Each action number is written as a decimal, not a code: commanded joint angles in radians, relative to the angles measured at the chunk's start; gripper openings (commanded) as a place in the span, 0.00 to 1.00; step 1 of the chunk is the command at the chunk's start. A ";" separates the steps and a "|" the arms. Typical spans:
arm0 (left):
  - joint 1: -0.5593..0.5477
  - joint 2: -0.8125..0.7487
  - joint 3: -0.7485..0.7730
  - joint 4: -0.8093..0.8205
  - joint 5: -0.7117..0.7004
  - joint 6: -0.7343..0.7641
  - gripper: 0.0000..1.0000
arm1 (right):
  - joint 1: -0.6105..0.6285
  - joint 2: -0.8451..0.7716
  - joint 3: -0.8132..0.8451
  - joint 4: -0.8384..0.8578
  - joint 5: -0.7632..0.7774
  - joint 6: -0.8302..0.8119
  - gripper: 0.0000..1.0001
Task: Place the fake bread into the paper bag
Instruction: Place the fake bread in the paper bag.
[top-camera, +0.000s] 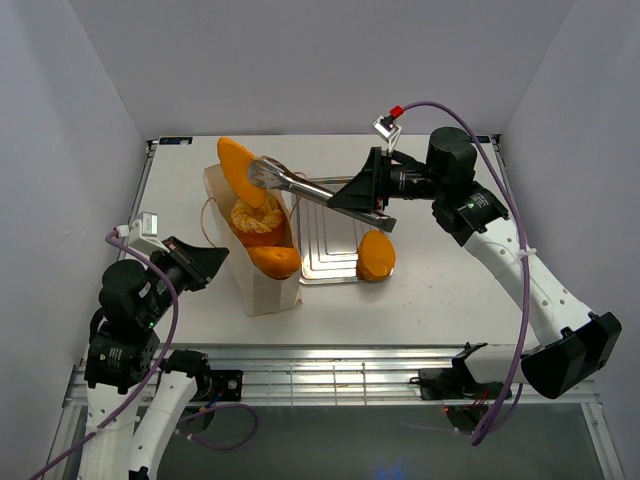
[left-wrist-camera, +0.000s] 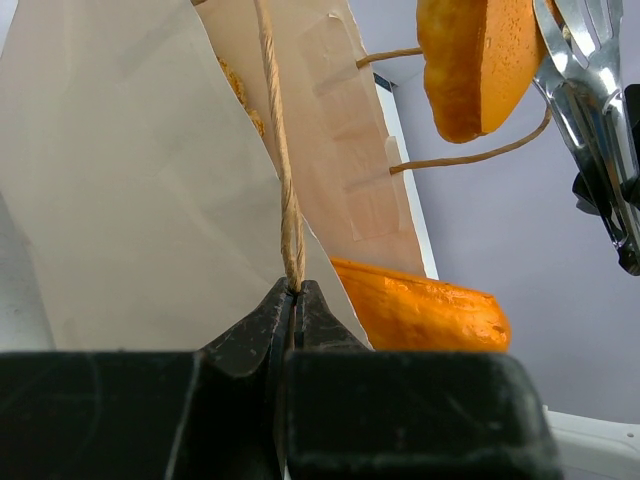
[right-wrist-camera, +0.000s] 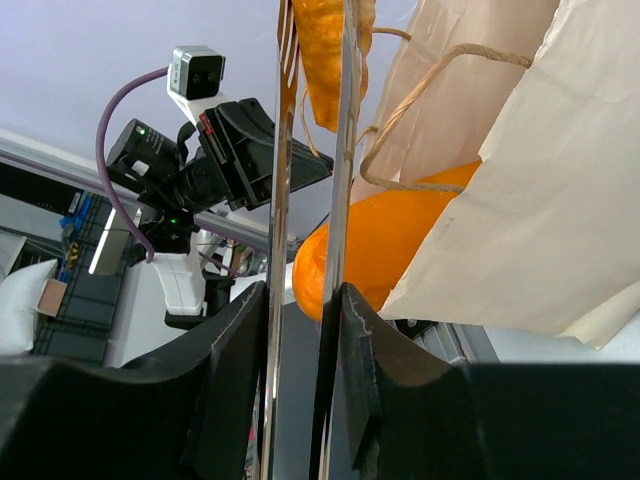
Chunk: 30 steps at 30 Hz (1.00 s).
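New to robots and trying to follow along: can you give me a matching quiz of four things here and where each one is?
1 tongs
2 cord handle
3 long loaf
4 roll

A on the tray
B in the right gripper
C pinched in the left gripper
D clamped in the tongs

Pairs: 1-B, 2-C, 3-D, 4-A

Left gripper (left-wrist-camera: 295, 292) was pinched tight on the twisted cord handle (left-wrist-camera: 282, 170) of the paper bag (left-wrist-camera: 120, 180), cord running straight up. Bag wall filled the left side. Orange loaf (left-wrist-camera: 420, 315) stuck out past the bag's lower right edge. Top right, metal tongs (left-wrist-camera: 590, 100) touched another bread piece (left-wrist-camera: 475, 60), above the second cord handle (left-wrist-camera: 470, 158).
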<state>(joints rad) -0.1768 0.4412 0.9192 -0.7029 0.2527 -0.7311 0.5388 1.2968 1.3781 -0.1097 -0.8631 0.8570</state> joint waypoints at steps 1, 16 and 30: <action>0.002 -0.012 0.026 -0.012 0.000 0.001 0.00 | 0.007 -0.008 0.022 0.048 -0.008 -0.007 0.39; 0.002 -0.019 0.024 -0.020 -0.009 0.001 0.00 | 0.021 0.022 0.049 0.036 -0.010 -0.016 0.44; 0.002 -0.019 0.027 -0.023 -0.010 0.004 0.00 | 0.024 0.029 0.064 0.018 -0.004 -0.030 0.45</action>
<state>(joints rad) -0.1768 0.4324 0.9192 -0.7078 0.2462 -0.7307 0.5568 1.3308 1.3846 -0.1215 -0.8627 0.8520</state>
